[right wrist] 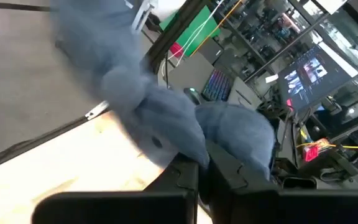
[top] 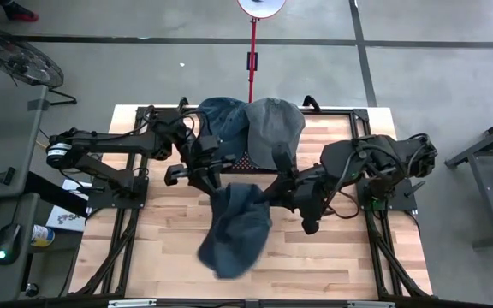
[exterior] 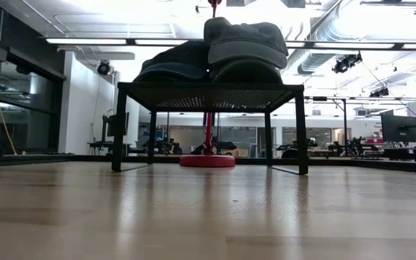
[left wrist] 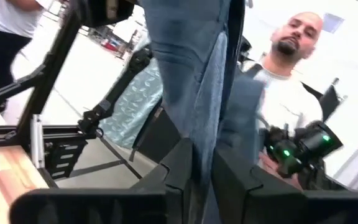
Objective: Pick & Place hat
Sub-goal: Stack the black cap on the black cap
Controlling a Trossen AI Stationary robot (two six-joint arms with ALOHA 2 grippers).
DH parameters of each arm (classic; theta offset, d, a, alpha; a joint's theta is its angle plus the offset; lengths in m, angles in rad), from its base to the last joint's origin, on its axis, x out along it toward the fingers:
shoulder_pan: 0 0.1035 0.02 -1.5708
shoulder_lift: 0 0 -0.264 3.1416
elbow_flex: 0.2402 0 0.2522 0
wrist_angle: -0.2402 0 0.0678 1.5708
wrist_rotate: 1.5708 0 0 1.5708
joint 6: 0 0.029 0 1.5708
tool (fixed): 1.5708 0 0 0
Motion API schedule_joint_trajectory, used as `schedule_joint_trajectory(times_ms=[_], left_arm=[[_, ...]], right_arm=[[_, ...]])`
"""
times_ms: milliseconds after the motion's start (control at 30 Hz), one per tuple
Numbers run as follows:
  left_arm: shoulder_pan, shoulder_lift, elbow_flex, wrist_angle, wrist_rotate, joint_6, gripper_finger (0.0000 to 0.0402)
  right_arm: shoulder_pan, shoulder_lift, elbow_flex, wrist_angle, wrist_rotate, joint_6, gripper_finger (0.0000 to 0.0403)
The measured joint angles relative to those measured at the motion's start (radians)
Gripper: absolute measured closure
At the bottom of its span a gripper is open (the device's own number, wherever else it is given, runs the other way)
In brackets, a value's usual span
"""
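A blue denim hat (top: pixel 234 227) hangs in the air over the middle of the table, held by my right gripper; the low view does not show it. My left gripper (top: pixel 215 181) is opening on its left upper part and my right gripper (top: pixel 270 195) is shut on its right upper part. Behind them a black mesh stand (exterior: pixel 208 88) carries a dark blue hat (top: pixel 222 120) and a grey hat (top: pixel 274 127), the grey one overlapping the dark one. My left gripper (left wrist: pixel 202 180) is opening on a fold of the blue hat's cloth (left wrist: pixel 197 124) between its two fingers. The cloth runs on past the fingers in a long strip. The hat is lifted clear of the table. My right gripper (right wrist: pixel 204 174) pinches a bunched part of the blue hat's cloth (right wrist: pixel 179 134) between its two fingers. The cloth bulges on both sides of the fingers. The hat hangs clear of the table.
The black stand stands on thin legs (exterior: pixel 119 130) at the table's far middle. A red pole on a round red base (exterior: pixel 208 160) rises from the table top at the black stand. A person (left wrist: pixel 291 62) shows beyond the table in the left wrist view. Bare wood (top: pixel 332 257) lies near the front edge.
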Motion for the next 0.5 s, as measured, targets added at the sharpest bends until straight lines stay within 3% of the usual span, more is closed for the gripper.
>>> schedule_joint_trajectory(times_ms=[267,500], left_arm=[[0.004,0.0,0.0,-0.007,-0.061,0.002,0.0295],[0.085,-0.021,0.0,-0.011,-0.066,-0.024,0.024]], right_arm=[[0.002,0.0,0.0,0.007,0.03,0.051,0.04],[0.008,-0.008,0.0,0.007,0.052,0.122,0.0402]])
